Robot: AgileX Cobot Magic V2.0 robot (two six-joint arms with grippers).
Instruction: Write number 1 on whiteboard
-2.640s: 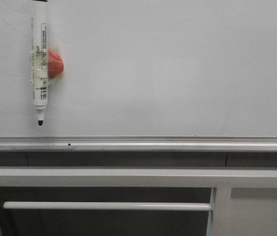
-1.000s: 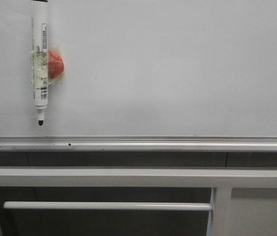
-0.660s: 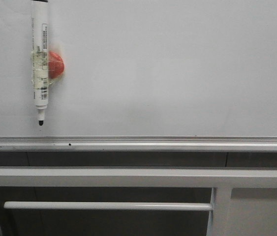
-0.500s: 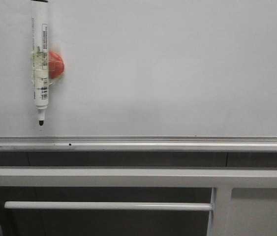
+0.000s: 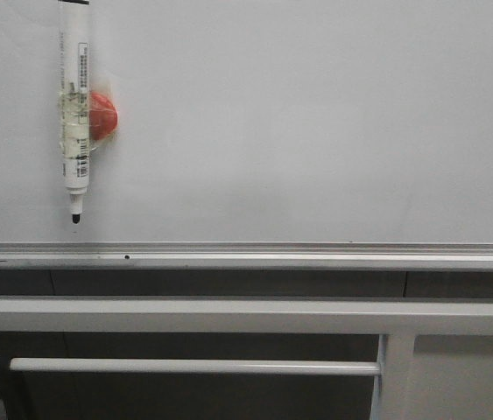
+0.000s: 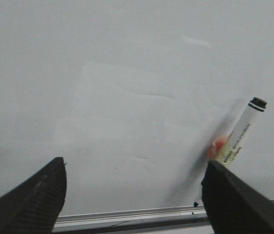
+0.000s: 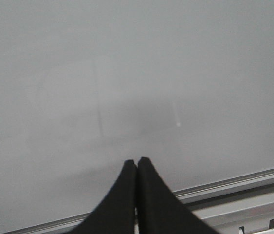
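Marker pen (image 5: 75, 109) sits slightly right of its earlier position in the front view; otherwise scene unchanged. Pen hangs tip-down on the whiteboard (image 5: 316, 122), upper left, fixed by a red magnet (image 5: 102, 116), tip just above the silver rail (image 5: 246, 255). No black stroke visible on the board; number 1 not yet drawn. Left gripper (image 6: 132, 195) faces the board, fingers (image 6: 34, 197) spread wide, holding nothing. Right gripper (image 7: 137, 168) has its fingers pressed together, empty, near the lower rail.

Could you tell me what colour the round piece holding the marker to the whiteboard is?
Red-orange. The round piece behind the marker shows best in the front view.
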